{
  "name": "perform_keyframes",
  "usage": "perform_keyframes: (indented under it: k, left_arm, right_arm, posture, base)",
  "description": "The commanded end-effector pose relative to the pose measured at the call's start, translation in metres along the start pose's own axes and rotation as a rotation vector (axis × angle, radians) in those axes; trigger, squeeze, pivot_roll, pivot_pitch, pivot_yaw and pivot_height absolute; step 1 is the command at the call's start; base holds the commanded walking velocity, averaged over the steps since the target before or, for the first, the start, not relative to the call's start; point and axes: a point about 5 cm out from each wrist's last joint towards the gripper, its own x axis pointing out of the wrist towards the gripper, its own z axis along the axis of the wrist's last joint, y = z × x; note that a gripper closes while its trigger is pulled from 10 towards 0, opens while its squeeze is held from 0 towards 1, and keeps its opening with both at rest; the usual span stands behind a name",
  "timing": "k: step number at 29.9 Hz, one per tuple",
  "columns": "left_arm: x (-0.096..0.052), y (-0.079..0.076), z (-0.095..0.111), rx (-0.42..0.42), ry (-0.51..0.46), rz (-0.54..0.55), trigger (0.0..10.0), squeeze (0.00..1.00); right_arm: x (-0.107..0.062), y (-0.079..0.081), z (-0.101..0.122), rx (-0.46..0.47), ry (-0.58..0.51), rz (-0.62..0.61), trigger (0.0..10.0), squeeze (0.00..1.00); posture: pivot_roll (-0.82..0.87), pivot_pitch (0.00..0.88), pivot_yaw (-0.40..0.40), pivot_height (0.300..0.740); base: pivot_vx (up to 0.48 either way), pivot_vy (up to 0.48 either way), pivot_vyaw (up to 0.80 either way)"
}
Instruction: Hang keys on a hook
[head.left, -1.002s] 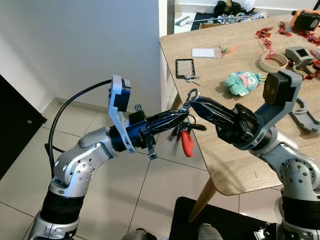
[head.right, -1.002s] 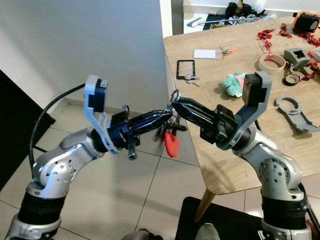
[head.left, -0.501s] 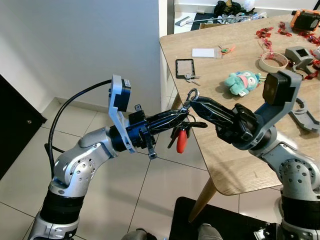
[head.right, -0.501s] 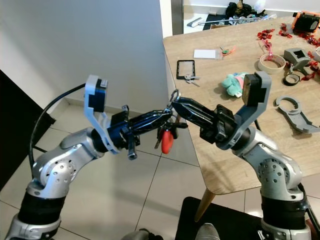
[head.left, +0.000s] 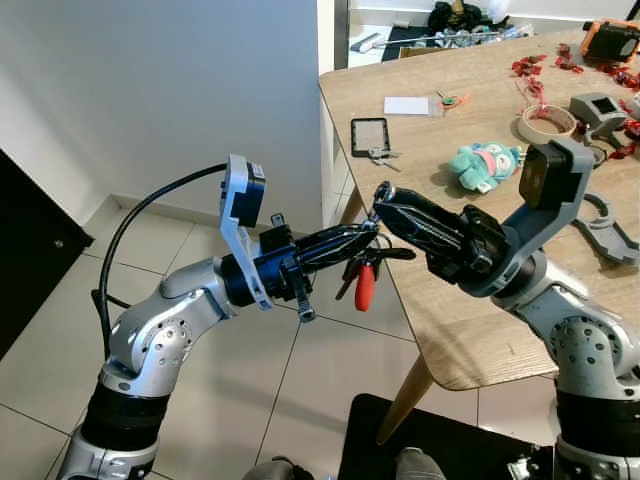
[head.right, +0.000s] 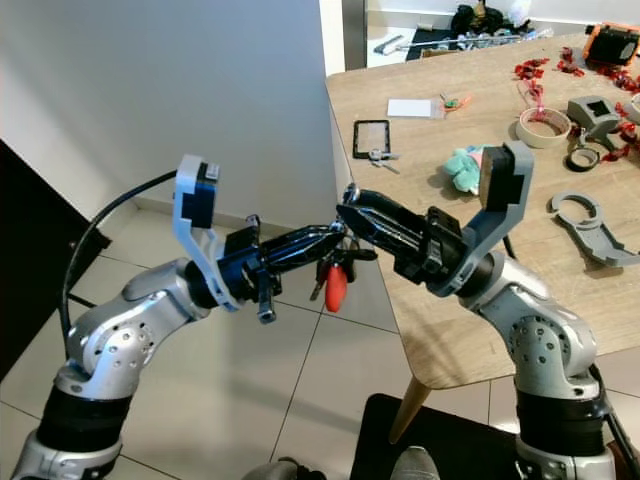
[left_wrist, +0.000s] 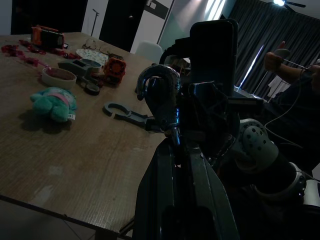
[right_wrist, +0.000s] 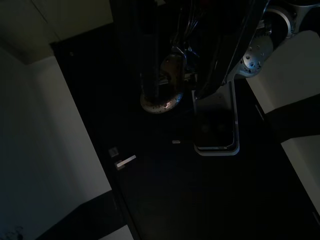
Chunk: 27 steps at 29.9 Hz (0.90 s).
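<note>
Keys (head.left: 362, 272) hang pinched in the closed left gripper (head.left: 368, 232); right gripper (head.left: 381, 196), tips apart around their carabiner (left_wrist: 159, 92), meets it from 3 o'clock.

Beside the wooden table (head.left: 470, 330), the keys (head.left: 362, 272) are partly hidden behind both grippers' meeting fingertips; their ring's grip is too crowded to tell.

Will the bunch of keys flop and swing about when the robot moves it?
Probably. The keys dangle loosely beneath the left gripper and right gripper, so they would likely swing. The red tag hangs lowest, so it may sway most.
</note>
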Motion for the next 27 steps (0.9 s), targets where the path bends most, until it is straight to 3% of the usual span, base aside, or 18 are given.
perform_keyframes:
  k: [1,14,27]
  left_arm:
    - [0.001,-0.002,-0.001,-0.001,-0.011,-0.013,10.0,0.0]
    - [0.0,-0.001,0.0,-0.002,-0.024,0.0,10.0,0.0]
    - [0.001,-0.007,0.0,-0.017,-0.02,-0.05,10.0,0.0]
  right_arm:
    - [-0.001,0.0,-0.006,0.009,0.038,-0.016,10.0,0.0]
    - [-0.017,-0.004,-0.013,0.014,0.125,-0.071,10.0,0.0]
    - [-0.01,-0.007,-0.018,0.023,0.094,-0.083,10.0,0.0]
  posture:
    - [-0.1,0.144,0.096,0.74]
    - [-0.11,0.148,0.095,0.74]
    - [-0.1,0.149,0.096,0.74]
  base:
    - [0.0,0.0,0.0]
    - [0.0,0.0,0.0]
    - [0.0,0.0,0.0]
